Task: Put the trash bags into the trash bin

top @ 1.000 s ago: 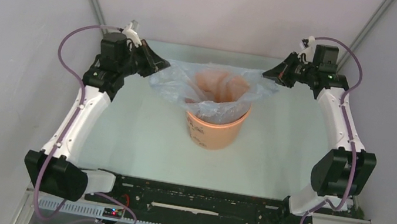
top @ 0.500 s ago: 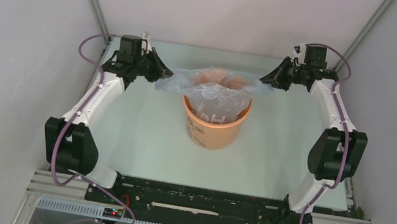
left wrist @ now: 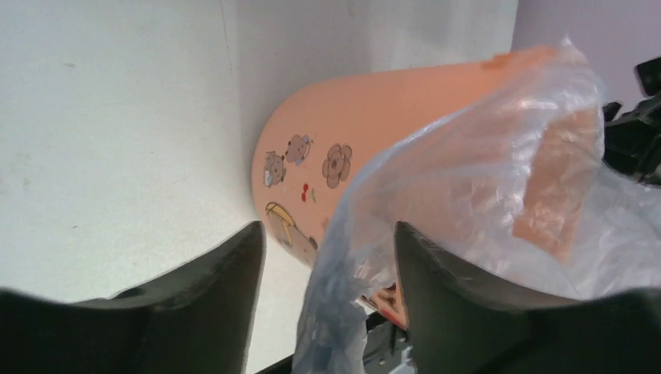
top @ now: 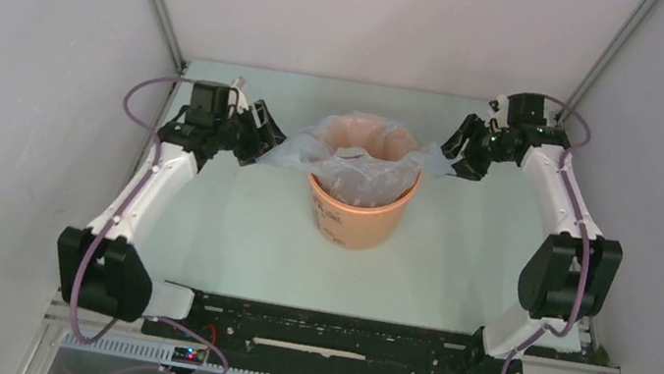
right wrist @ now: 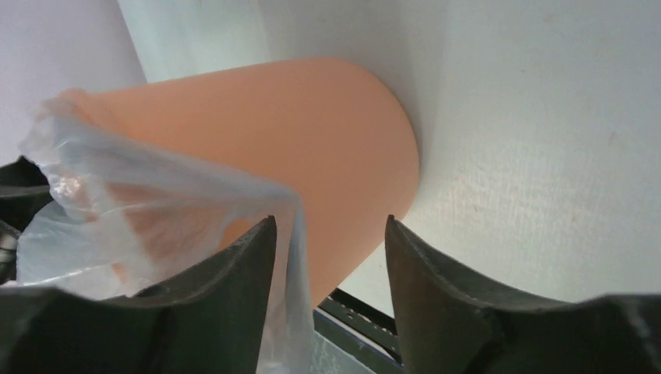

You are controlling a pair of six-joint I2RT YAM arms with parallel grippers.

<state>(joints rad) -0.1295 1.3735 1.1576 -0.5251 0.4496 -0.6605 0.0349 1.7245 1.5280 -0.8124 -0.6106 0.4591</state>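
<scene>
- The trash bin (top: 359, 217) stands upright in the middle of the surface (top: 233, 227), its dark stickers (top: 333, 230) facing the arm bases.
- The trash bag (top: 359, 165) sits in the bin's mouth. Crumpled film sags inside, and its edges spill over the rim on both sides.
- The left gripper (top: 268, 136) is just left of the bin's rim, fingers spread wide and released. A loose flap of film hangs between them.
- The right gripper (top: 457, 153) is just right of the rim, fingers parted too, grasping nothing. The bag's edge runs close beside one finger.
- Up close, little cartoon stickers (left wrist: 305, 160) dot the bin's side.
</scene>
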